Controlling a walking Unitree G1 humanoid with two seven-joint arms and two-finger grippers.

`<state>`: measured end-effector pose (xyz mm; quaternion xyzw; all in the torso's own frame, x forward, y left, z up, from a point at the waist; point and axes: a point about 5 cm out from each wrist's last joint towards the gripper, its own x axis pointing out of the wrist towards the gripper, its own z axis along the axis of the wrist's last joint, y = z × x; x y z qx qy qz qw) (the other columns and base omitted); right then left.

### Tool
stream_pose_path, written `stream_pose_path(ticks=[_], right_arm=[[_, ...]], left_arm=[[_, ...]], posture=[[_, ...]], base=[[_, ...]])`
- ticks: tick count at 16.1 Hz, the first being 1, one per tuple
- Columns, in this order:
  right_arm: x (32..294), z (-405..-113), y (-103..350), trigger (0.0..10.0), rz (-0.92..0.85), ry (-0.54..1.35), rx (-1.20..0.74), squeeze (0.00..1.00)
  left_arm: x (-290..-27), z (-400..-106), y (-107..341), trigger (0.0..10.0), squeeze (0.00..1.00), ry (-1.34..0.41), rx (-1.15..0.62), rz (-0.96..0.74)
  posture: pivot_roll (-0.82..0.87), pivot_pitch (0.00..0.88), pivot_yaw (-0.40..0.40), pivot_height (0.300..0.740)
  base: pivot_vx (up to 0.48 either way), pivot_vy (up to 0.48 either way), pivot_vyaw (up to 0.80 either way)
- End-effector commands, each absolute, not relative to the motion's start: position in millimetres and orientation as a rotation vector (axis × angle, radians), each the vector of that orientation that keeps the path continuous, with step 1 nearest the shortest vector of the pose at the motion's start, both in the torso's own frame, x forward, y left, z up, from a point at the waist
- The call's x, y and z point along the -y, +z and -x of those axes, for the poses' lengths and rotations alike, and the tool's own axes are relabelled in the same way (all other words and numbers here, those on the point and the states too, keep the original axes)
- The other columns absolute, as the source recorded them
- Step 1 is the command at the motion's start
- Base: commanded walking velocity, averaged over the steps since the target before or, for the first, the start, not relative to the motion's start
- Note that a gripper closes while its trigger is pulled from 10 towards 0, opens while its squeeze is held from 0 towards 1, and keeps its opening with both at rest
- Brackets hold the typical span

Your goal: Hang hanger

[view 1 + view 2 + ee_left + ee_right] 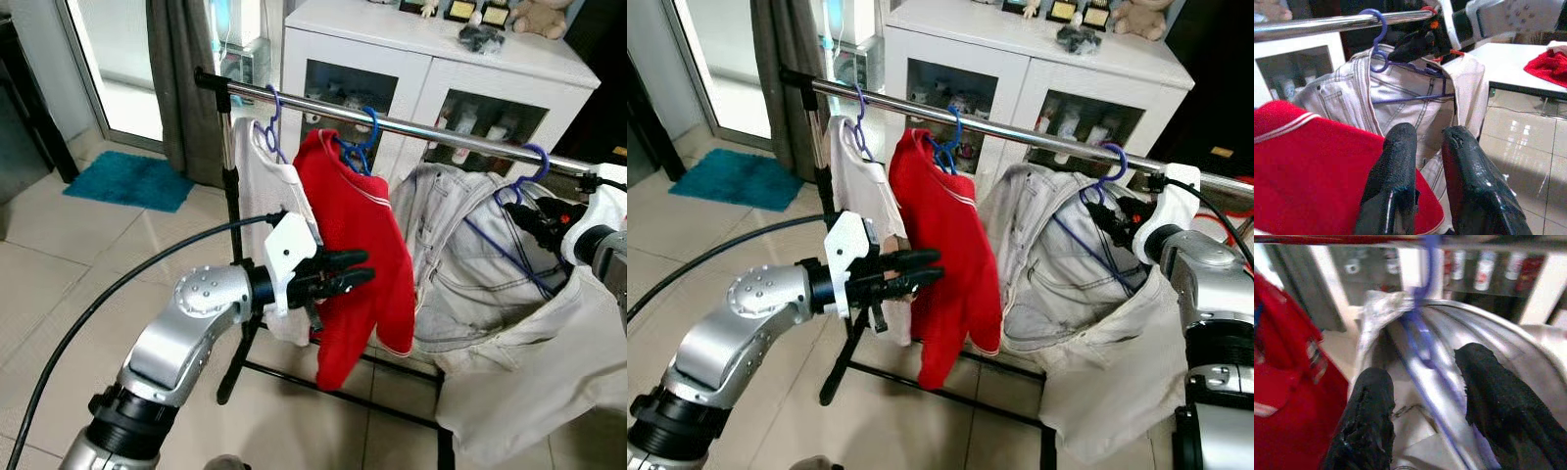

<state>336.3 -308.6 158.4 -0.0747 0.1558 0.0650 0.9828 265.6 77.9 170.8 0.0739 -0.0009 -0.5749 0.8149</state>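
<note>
Tiled floor [127, 245] and a white cabinet [431, 59] lie behind a chrome clothes rail [411, 127]. On that rail, at about two o'clock from the red shirt [358, 245], the blue hanger [524, 171] hooks over the bar, carrying a pale jacket [460, 255]. The right gripper [1107, 220] is at the hanger's neck, its fingers spread either side of the blue wire without clear contact. The left gripper [353, 269], at nine o'clock from the red shirt, holds nothing, its fingers a little apart. A white shirt [269, 186] hangs further left.
</note>
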Motion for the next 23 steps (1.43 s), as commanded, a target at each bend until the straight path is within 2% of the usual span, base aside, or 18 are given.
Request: stream_pose_path(ticks=[1, 5, 6, 7, 17, 18, 19, 21, 23], right_arm=[[310.2, -341.3, 160.9, 10.0, 0.157, 0.091, -0.293, 0.00], [298.4, -351.0, 153.6, 10.0, 0.099, 0.113, -0.298, 0.00], [295.4, -353.3, 152.4, 10.0, 0.095, 0.122, -0.297, 0.00], [293.4, -354.9, 151.7, 10.0, 0.091, 0.135, -0.299, 0.00], [282.1, -368.5, 152.8, 10.0, 0.028, 0.100, -0.296, 0.00], [280.9, -369.2, 151.1, 6.9, 0.016, 0.092, -0.301, 0.00], [280.4, -369.4, 150.1, 4.4, 0.010, 0.086, -0.304, 0.00], [279.5, -370.0, 148.5, 0.0, -0.003, 0.074, -0.309, 0.00], [280.3, -369.8, 147.8, 0.0, -0.003, 0.065, -0.316, 0.00]], left_arm=[[-74.9, -265.8, 174.1, 10.0, 0.00, -1.255, 0.006, -0.156], [-74.1, -264.5, 177.2, 10.0, 0.00, -1.296, -0.006, -0.124], [-74.3, -263.4, 178.1, 10.0, 0.24, -1.309, -0.014, -0.102], [-74.5, -262.9, 178.8, 10.0, 1.00, -1.310, -0.014, -0.094], [-73.3, -264.5, 178.6, 10.0, 1.00, -1.298, -0.008, -0.100], [-73.8, -264.8, 178.5, 10.0, 1.00, -1.294, -0.007, -0.103], [-73.9, -265.1, 178.6, 10.0, 1.00, -1.292, -0.006, -0.106], [-73.9, -265.9, 178.9, 10.0, 1.00, -1.288, -0.003, -0.111], [-73.8, -266.4, 178.9, 10.0, 1.00, -1.285, -0.001, -0.115]], posture=[[-0.01, 0.000, -0.040, 0.740], [0.00, 0.000, -0.026, 0.740], [0.00, 0.000, -0.026, 0.740], [0.00, 0.000, -0.038, 0.740], [0.01, 0.000, -0.053, 0.740], [0.01, 0.000, -0.054, 0.740], [0.01, 0.000, -0.055, 0.740], [0.01, 0.000, -0.055, 0.740], [0.01, 0.000, -0.056, 0.740]], base=[[0.000, 0.000, 0.00], [0.000, 0.000, 0.00], [0.000, 0.000, 0.00], [0.000, 0.000, 0.00], [0.000, 0.000, 0.00], [0.000, 0.000, 0.00], [0.000, 0.000, 0.00], [0.000, 0.000, 0.00], [0.000, 0.000, 0.00]])
